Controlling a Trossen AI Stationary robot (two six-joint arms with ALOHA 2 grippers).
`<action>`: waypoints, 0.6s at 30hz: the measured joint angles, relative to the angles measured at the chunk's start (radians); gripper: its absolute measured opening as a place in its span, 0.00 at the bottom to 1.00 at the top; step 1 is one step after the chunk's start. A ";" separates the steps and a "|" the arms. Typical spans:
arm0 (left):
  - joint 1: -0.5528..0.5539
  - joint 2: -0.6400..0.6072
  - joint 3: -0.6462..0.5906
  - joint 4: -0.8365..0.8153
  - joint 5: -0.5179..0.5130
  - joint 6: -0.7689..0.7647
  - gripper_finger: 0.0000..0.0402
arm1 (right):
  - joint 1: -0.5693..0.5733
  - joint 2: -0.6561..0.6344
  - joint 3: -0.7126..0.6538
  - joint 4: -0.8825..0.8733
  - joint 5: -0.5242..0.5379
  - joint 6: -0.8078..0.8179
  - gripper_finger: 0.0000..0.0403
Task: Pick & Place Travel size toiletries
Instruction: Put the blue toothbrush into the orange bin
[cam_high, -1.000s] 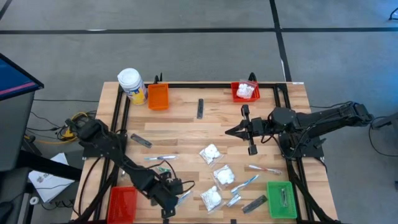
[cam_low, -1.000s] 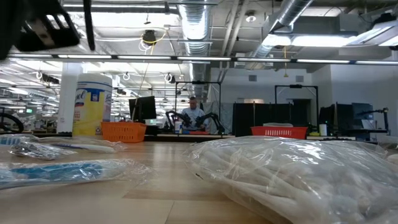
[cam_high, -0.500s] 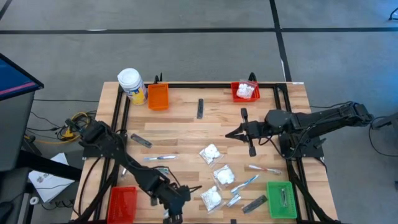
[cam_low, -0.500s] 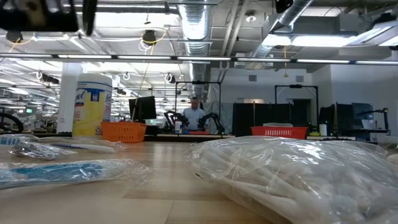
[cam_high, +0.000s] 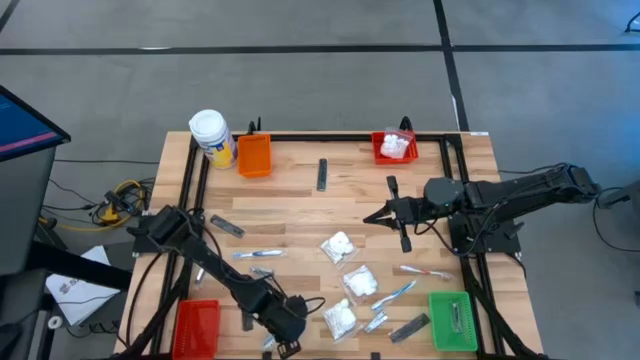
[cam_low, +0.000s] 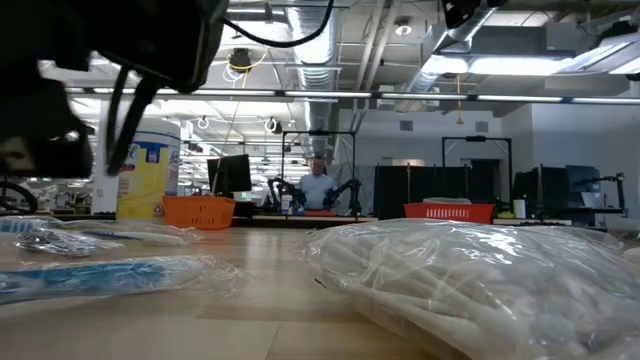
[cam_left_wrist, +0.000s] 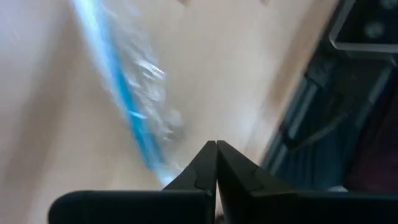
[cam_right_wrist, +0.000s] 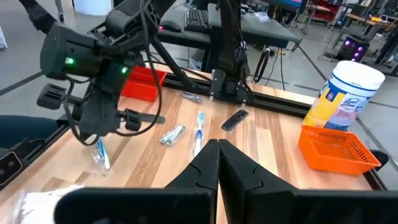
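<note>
Left hand (cam_high: 283, 343): fingers pressed together, nothing between them, low at near edge of surface (cam_high: 290, 205), just beside wrapped toothbrush (cam_left_wrist: 127, 102). Right hand (cam_high: 372, 214): fingers together, empty, hovering above middle of surface.

Toothbrush likely light, stiff inside, but film wrapper slippery and crinkly; better grip across middle of handle.

Puffy packets (cam_high: 340, 246) between both hands: soft, light; pinch at the edge seam.
</note>
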 joint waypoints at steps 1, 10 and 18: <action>0.002 -0.003 0.001 -0.003 -0.013 0.002 0.00 | 0.000 0.000 0.000 -0.003 0.000 -0.001 0.00; 0.012 -0.026 0.000 -0.260 -0.071 0.002 0.00 | 0.000 0.000 0.000 -0.015 0.000 -0.016 0.00; -0.009 -0.120 0.003 -0.273 -0.216 -0.026 0.00 | 0.000 0.000 0.000 -0.018 0.000 -0.002 0.00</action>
